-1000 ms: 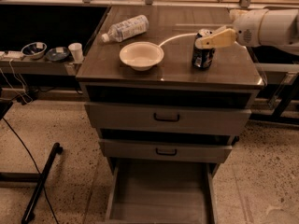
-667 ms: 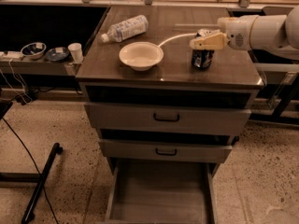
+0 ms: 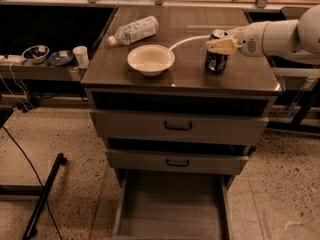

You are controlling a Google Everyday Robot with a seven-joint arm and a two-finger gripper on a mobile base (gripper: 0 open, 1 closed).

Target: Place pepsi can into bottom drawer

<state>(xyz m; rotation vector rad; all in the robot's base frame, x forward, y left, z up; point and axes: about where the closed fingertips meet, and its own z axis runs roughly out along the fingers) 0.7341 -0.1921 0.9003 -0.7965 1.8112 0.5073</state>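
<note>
Presently on view, left to right:

1. Plastic bottle point(image 3: 134, 30): clear, lying on its side near the back left corner of the desk point(image 3: 250, 79), cap end toward the left edge.
2. White bowl point(image 3: 150, 59): upright, left of the desk's middle and nearer the front edge than the bottle; well apart from the can.
3. Pepsi can point(image 3: 216, 62): dark blue, upright, base resting on the desk top, right of the middle and toward the right edge. It is not lifted.
4. Gripper point(image 3: 221, 45): reaches in over the right edge on a pale arm point(image 3: 280, 36) and sits at the can's upper part, touching or all but touching it. I cannot tell whether it is clenched on the can or merely set against it.
5. Two upper drawers point(image 3: 150, 129): pushed in, black handles showing.
6. Bottom drawer point(image 3: 170, 204): pulled out below the desk's front edge, grey floor and low side walls in sight; the can is not in it.

Status, as judged: early. The drawer stands ready and the gripper has reached the can. Remaining are a confirmed grasp, the lift, the carry out past the front edge, the descent to the drawer, and the release.
</note>
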